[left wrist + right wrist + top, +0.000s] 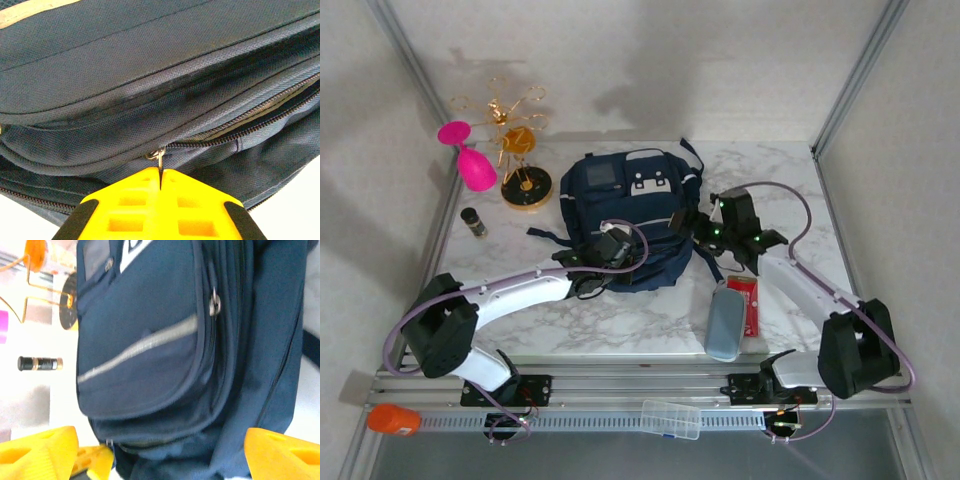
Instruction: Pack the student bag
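The student bag [630,212] lies flat in the middle of the marble table [570,320], front pocket up, straps trailing off its sides. At its near edge, the left gripper [161,176] is clenched on the metal zipper pull [160,159], yellow fingers pinched tight together around that little tab. To the right of the slider the zip's two rows of teeth look parted, so the compartment seems partly opened; what's inside, I can't tell.

Over on the bag's right flank, the right gripper [160,455] hangs with its fingers spread wide, gripping nothing, blue fabric just beyond them.

Off the bag's right corner, a grey pencil case [725,322] and a red packet [746,303] lie side by side on the tabletop, waiting. A small dark bottle [473,221] stands well to the left, near a pink goblet [472,160] and a gold wire ornament [520,150].

My read: early days. The zip is being worked, nothing visibly packed yet, and the loose items all need loading.
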Controlling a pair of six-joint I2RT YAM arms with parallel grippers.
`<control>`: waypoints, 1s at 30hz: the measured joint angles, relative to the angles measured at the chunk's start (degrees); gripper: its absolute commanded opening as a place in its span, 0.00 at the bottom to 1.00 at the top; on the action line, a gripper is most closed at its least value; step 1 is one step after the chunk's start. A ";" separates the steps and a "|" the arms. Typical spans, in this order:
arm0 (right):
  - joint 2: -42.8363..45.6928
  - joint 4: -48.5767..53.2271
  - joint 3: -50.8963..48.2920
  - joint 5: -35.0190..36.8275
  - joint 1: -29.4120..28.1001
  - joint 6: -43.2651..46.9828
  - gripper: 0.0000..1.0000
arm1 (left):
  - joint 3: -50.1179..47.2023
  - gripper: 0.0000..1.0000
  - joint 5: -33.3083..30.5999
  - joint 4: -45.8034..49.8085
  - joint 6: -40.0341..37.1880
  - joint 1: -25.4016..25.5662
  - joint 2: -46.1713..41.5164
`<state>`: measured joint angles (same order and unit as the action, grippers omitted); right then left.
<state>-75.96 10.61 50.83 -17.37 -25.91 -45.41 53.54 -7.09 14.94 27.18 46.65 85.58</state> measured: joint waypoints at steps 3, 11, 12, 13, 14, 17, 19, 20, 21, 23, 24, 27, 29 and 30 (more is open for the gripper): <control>0.26 -0.09 -2.12 0.87 -4.39 -6.34 0.79 | -0.48 0.00 0.04 -0.79 0.02 -0.07 -0.37; -0.33 -4.50 -3.32 6.14 -12.52 -24.06 0.63 | -1.25 0.00 0.48 -2.38 0.00 -0.26 -0.44; -0.81 -5.25 -3.28 7.23 -12.76 -25.83 0.63 | -1.25 0.00 0.50 -2.43 0.00 -0.26 -0.44; -1.46 -5.62 -3.10 8.44 -13.27 -27.54 0.63 | -1.25 0.00 0.50 -2.49 0.00 -0.26 -0.44; -2.32 -5.97 -2.86 9.53 -13.70 -29.14 0.63 | -1.25 0.00 0.52 -2.54 0.00 -0.26 -0.44; -5.53 -7.23 -1.84 12.66 -15.41 -33.20 0.61 | -1.25 0.00 0.52 -2.56 0.00 -0.28 -0.46; -7.63 -8.31 -1.29 14.43 -16.00 -35.01 0.54 | -1.25 0.00 0.52 -2.58 0.00 -0.37 -0.46; -8.66 -8.85 -1.09 15.61 -16.11 -35.87 0.50 | -1.25 0.00 0.52 -2.60 0.00 -0.37 -0.46; -9.46 -9.42 -0.94 16.65 -16.15 -36.30 0.46 | -1.25 0.00 0.52 -2.67 0.00 -0.37 -0.46; -10.91 -9.88 -0.52 18.64 -16.15 -36.74 0.38 | -1.25 0.00 0.70 -2.80 0.00 -0.42 -0.46; -11.52 -9.92 -0.13 19.65 -16.22 -36.52 0.34 | -1.25 0.00 0.79 -2.95 0.00 -0.42 -0.46; -12.72 -9.73 1.49 21.99 -16.28 -35.32 0.10 | -1.25 0.00 1.14 -3.41 0.00 -0.42 -0.46; -12.76 -10.36 1.73 22.34 -16.20 -34.47 0.05 | -1.25 0.00 1.22 -3.52 0.00 -0.44 -0.46; -12.76 -10.71 1.73 22.32 -16.13 -33.90 0.02 | -1.25 0.00 1.20 -3.52 0.00 -0.42 -0.46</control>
<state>-88.73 -0.10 52.56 4.95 -42.04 -79.31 52.29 -5.89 11.42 27.18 46.24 85.12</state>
